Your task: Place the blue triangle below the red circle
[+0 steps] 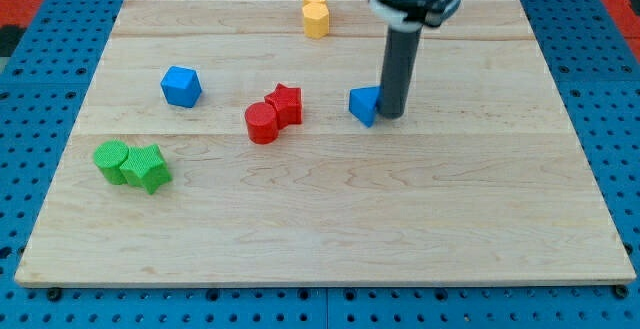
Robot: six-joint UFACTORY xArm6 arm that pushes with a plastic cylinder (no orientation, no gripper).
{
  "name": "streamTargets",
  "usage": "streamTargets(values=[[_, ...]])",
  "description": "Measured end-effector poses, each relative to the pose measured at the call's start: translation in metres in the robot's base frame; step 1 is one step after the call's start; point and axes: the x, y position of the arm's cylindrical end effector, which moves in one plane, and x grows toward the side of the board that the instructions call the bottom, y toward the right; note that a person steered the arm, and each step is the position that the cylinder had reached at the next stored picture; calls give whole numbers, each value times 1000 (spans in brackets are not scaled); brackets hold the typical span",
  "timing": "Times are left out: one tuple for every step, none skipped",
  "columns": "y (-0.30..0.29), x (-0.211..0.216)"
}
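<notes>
The blue triangle (364, 104) lies on the wooden board (320, 219) a little right of centre. My tip (391, 116) touches its right side. The red circle (262, 123) sits to the view's left of the triangle, touching a red star-shaped block (285, 104) at its upper right. The blue triangle is level with the red pair, about a hand's width to their right.
A blue cube-like block (181, 86) lies at the upper left. Two green blocks (132, 165) sit together at the left. A yellow block (315, 13) stands near the top edge. A blue pegboard (40, 89) surrounds the board.
</notes>
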Motion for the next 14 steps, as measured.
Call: streamTargets(values=[[1,-17],[19,-56],[3,-59],[-33,-1],[-43,7],[-45,-15],[-69,-13],[-94,35],[-127,70],[-135,52],[-165,53],[-177,105],[-177,117],[-178,123]])
